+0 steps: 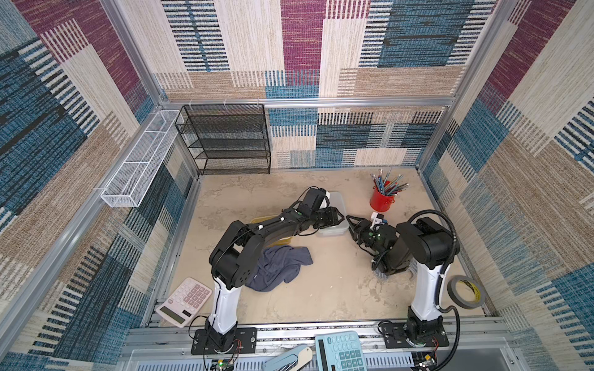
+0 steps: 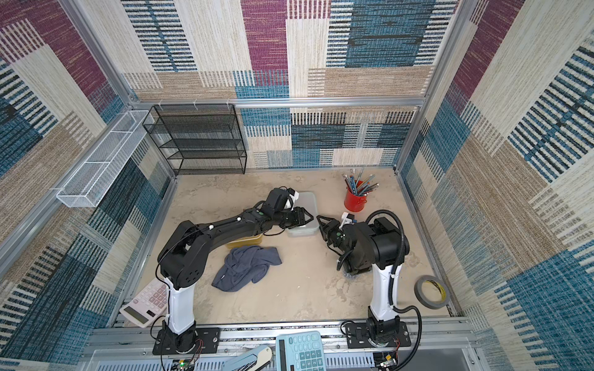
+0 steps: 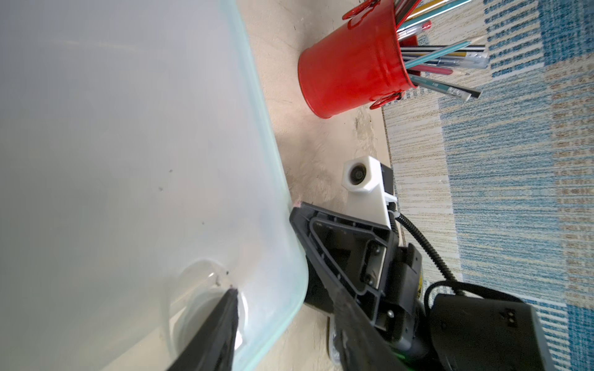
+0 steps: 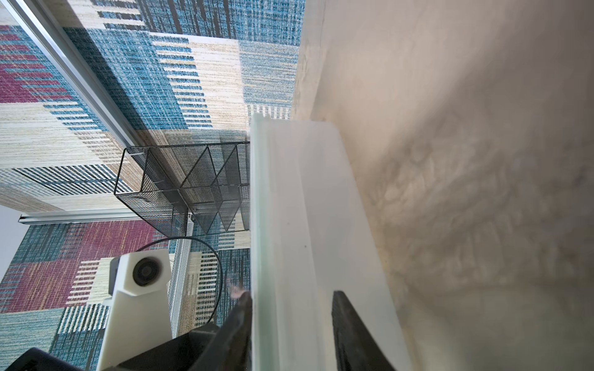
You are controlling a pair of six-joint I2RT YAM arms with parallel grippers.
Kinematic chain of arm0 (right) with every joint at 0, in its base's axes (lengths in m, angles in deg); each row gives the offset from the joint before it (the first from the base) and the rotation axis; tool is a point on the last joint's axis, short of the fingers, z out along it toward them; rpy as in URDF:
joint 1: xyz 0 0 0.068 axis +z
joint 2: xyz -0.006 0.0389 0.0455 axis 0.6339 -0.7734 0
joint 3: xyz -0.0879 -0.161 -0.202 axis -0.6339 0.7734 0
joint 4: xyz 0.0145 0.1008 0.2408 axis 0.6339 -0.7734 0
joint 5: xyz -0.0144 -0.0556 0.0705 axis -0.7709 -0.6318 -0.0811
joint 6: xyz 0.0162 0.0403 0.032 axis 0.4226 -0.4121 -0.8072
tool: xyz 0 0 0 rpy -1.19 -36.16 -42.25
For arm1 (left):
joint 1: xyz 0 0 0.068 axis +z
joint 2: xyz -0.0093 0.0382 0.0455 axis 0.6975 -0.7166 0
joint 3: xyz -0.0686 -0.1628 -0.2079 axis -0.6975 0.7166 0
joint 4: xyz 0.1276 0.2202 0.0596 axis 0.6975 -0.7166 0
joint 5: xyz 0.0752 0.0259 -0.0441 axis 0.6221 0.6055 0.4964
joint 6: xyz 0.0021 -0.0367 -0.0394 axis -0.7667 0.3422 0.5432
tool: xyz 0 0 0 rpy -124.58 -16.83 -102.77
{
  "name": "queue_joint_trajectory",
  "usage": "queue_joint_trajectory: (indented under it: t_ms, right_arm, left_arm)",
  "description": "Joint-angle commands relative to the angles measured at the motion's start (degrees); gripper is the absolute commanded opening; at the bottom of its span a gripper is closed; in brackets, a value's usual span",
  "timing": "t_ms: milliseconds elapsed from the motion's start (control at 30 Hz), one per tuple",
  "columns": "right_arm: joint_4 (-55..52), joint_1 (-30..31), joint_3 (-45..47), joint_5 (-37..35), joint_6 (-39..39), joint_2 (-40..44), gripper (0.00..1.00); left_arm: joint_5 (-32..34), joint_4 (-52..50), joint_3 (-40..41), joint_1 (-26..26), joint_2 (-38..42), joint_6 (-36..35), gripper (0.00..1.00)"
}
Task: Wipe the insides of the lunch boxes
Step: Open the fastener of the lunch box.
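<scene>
Counter edges: the beige mottled counter [image 1: 321, 289] is shut in on three sides by woven patchwork wall panels [image 1: 353, 138]. A black wire-mesh shelf [image 1: 231, 141] fills the far left corner.
Open room: there is a bare stretch across the middle and near side, between the arm bases. A red metal cup of pencils [image 1: 381, 200] stands far right.
Clear box: the frosted clear round-cornered plastic lunch box [image 1: 337, 205], lid on, sits mid-counter.
Amber box: the translucent amber-yellow plastic lunch box [image 2: 246, 241] is just left of the clear one, mostly hidden under the left arm [image 1: 257, 231].
Cloth: a crumpled grey-blue cloth [image 1: 279, 266] lies loose just on the near side of the amber box, apart from both tools.
Left: the left tool [image 1: 341, 217] is over the clear box's near right corner, jaws apart, with one finger [image 3: 218, 331] against the lid top.
Right: the right tool [image 4: 291, 293] is at the same box's right edge, jaws apart and astride the lid rim. I cannot tell whether it is pinching.
</scene>
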Motion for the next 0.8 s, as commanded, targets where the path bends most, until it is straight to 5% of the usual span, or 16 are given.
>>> queue_joint_trajectory:
  t_ms: [0,767]
  right_arm:
    - [10.5,0.2,0.2,1.8,0.9,0.0,0.46]
    - [6.9,0.5,-0.7,2.3,5.2,1.0,0.54]
  left_arm:
    - [2.1,-8.1,0.2,0.0,-1.4,1.2,0.52]
    - [2.2,-13.3,-5.0,2.0,9.2,-1.2,0.57]
